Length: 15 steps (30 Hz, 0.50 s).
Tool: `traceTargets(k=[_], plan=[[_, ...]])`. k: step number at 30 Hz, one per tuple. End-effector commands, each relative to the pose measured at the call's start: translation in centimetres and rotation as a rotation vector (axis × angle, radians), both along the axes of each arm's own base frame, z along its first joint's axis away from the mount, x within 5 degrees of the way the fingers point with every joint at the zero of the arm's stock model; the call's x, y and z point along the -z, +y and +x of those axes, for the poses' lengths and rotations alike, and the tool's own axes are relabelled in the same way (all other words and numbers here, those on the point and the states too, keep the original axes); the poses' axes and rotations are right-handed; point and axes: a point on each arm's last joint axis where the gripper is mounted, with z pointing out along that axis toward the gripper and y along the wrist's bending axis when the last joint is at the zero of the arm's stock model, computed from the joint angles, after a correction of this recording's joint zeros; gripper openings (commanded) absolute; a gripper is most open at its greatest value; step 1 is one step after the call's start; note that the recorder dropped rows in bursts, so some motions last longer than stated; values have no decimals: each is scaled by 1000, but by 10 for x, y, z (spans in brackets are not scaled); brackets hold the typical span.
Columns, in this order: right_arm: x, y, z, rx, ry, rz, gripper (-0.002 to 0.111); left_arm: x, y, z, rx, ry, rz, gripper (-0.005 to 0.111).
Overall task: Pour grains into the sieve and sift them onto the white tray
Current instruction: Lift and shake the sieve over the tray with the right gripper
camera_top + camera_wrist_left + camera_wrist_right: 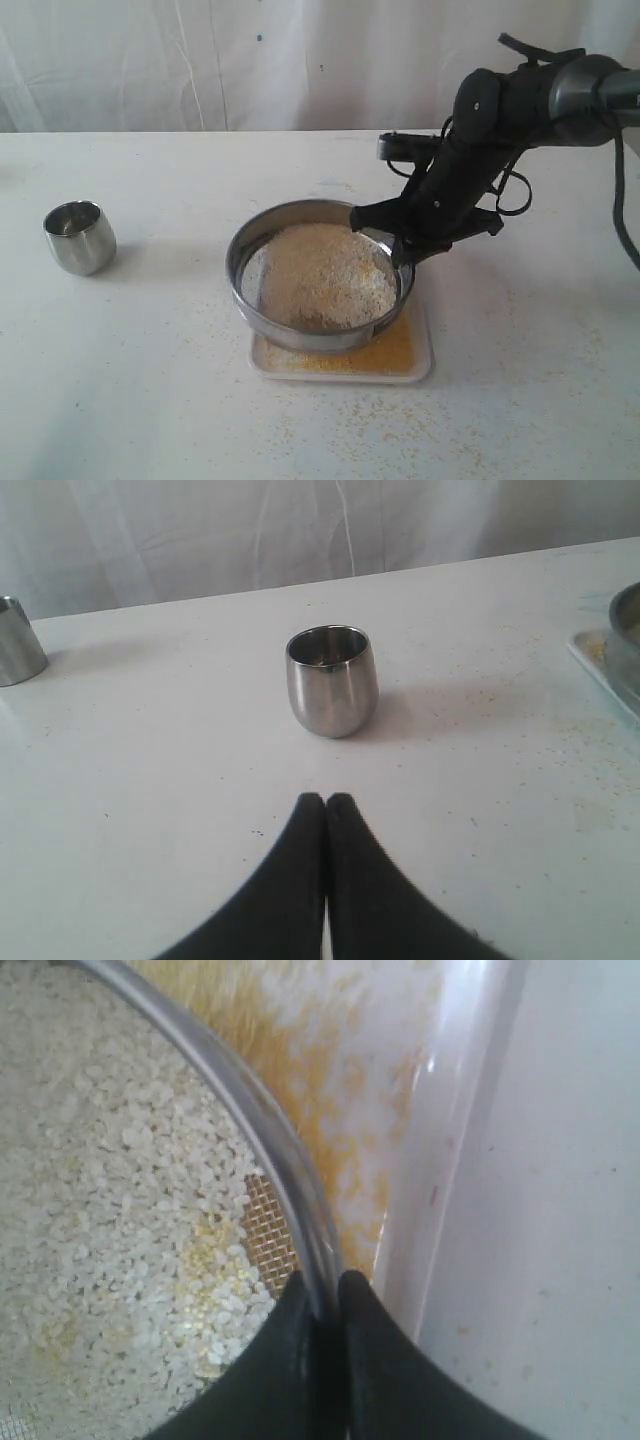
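Right gripper (322,1285) is pinched on the sieve (300,335) rim, one finger inside the band and one outside. The wall is thin, so the jaws sit nearly together but are clamped on steel. A rim grip makes sense: it gives a handle for shaking and leaves the mesh clear. Grains (320,275): pale coarse bits are heaped inside the sieve, and fine yellow stuff lies on the white tray (418,362) directly under it. The sieve looks slightly tilted; exterior view is too flat to tell whether it rests on the tray or hangs just off it. Some spill on the table (150,400) around the sieve. Left gripper (326,805) has fingers pressed together, empty, well away from the sieve, facing the upright steel cup (332,680) without touching it. My read: pour is done and sifting is well along.
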Motion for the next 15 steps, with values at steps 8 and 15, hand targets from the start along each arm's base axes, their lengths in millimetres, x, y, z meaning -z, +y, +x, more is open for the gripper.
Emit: traceTargets(k=[8,15], plan=[[-5,0,4,21,-75,29,0,0,0,0,0,-7,-7,0],[3,0,-17,-45,109,6,0,0,0,0,0,-7,-7,0]])
